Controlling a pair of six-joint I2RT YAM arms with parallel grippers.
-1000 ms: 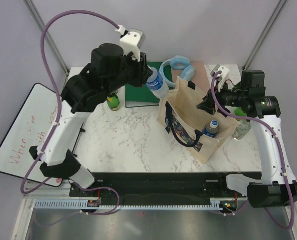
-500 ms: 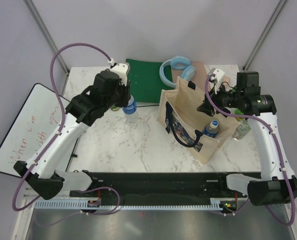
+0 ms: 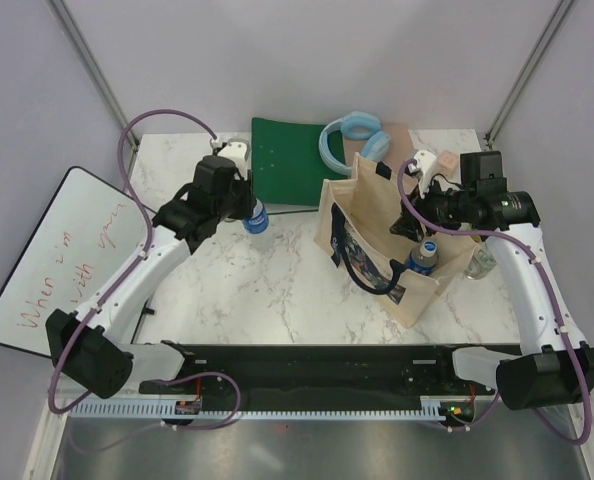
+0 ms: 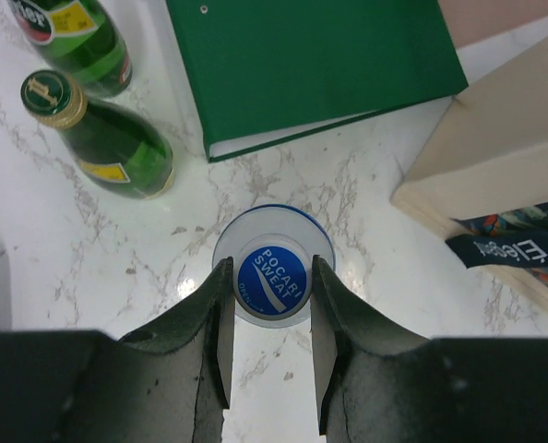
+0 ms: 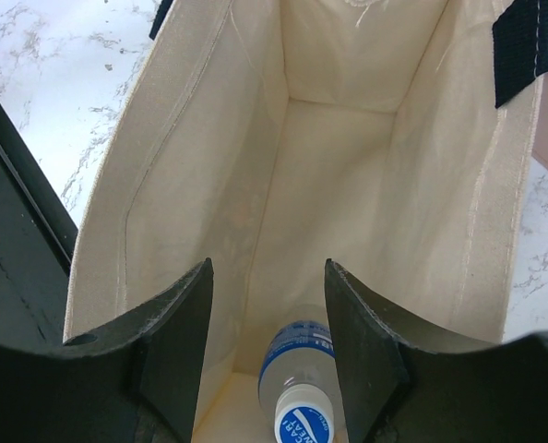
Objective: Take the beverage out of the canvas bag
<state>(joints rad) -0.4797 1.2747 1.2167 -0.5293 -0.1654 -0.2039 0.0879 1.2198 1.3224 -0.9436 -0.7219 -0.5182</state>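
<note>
The beige canvas bag [image 3: 377,235] stands open at the right of the table, with its blue print and dark straps facing the front. My left gripper [image 3: 252,208] is shut on the cap of a clear Pocari Sweat bottle [image 4: 272,280]. That bottle [image 3: 259,220] stands upright on the marble, left of the bag [image 4: 505,157]. My right gripper [image 5: 268,268] is open and empty over the bag's mouth [image 5: 329,138]. A second blue-capped bottle [image 5: 302,401] leans in the bag's near corner below it and shows in the top view [image 3: 424,255].
A green folder [image 3: 287,170] lies behind the left gripper, and two green glass bottles [image 4: 103,138] stand to its left. Light blue headphones [image 3: 352,135] lie at the back. A whiteboard [image 3: 57,255] lies at the far left. Another bottle [image 3: 482,262] stands right of the bag.
My left arm has carried the bottle from high above the folder down and left, to the table. My right gripper has shifted slightly over the bag.
</note>
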